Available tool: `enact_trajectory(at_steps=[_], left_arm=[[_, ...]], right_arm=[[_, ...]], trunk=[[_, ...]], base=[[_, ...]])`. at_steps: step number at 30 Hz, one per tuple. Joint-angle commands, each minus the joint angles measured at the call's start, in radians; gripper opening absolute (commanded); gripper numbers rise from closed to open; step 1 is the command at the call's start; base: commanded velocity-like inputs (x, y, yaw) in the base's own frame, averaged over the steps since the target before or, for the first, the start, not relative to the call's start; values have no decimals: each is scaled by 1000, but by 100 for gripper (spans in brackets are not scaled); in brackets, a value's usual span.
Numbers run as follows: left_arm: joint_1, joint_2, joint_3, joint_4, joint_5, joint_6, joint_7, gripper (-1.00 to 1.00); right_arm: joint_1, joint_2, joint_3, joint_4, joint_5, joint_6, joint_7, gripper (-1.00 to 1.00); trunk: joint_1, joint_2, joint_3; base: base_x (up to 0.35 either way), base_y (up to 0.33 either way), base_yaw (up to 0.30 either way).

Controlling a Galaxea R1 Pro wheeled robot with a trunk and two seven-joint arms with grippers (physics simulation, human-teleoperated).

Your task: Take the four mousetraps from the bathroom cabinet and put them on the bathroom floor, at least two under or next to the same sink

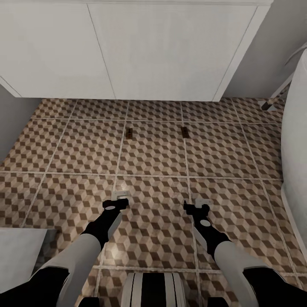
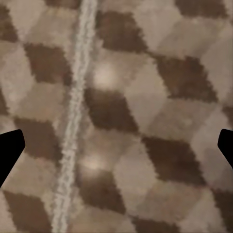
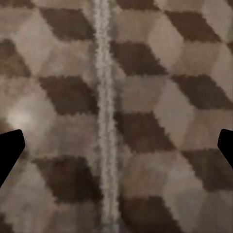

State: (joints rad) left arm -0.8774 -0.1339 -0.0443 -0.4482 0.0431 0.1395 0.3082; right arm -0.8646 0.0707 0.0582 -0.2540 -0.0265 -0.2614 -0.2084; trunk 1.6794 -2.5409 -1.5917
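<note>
While both arms are held low over the bathroom floor (image 1: 153,162), two mousetraps are seen lying flat on the tiles well ahead of the grippers. One mousetrap (image 1: 129,134) is set ahead of the left gripper (image 1: 120,195), close to a grout line; the other mousetrap (image 1: 185,131) is set ahead of the right gripper (image 1: 202,201), also beside a grout line. Both are placed near the foot of the white vanity (image 1: 162,51), just in front of it rather than beneath it, as far as the head view allows. The basin itself cannot be made out from this angle.

Each gripper is seen spread wide in its wrist view: the dark fingertips (image 2: 10,148) of the left and the dark fingertips (image 3: 10,150) of the right are kept at opposite edges, with nothing but cube-patterned tile and a pale grout line between them. Nothing is held by either.

About half of the task is judged done: two of the four traps are down on the same tiled surface and close to the same vanity, so the sink condition appears likely met. Two more traps are taken to remain to be fetched from the cabinet and laid on this floor.
</note>
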Motion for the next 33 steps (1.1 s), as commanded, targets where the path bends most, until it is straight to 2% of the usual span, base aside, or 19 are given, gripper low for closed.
enact_trajectory(at_steps=[1, 18, 33], left_arm=[[0, 0, -5, -2, 4, 6, 6, 100], [0, -2, -5, 0, 5, 5, 6, 100], [0, -4, -5, 0, 6, 6, 6, 100]], right_arm=[[-1, 0, 6, 1, -3, -2, -6, 100], [-1, 0, 6, 2, -5, -2, -9, 100], [-1, 0, 6, 2, -3, -1, -11, 100]], trunk=[[0, 0, -1], [0, 0, -1], [-6, 3, 54]], base=[[0, 0, 0], [0, 0, 0], [0, 0, 0]])
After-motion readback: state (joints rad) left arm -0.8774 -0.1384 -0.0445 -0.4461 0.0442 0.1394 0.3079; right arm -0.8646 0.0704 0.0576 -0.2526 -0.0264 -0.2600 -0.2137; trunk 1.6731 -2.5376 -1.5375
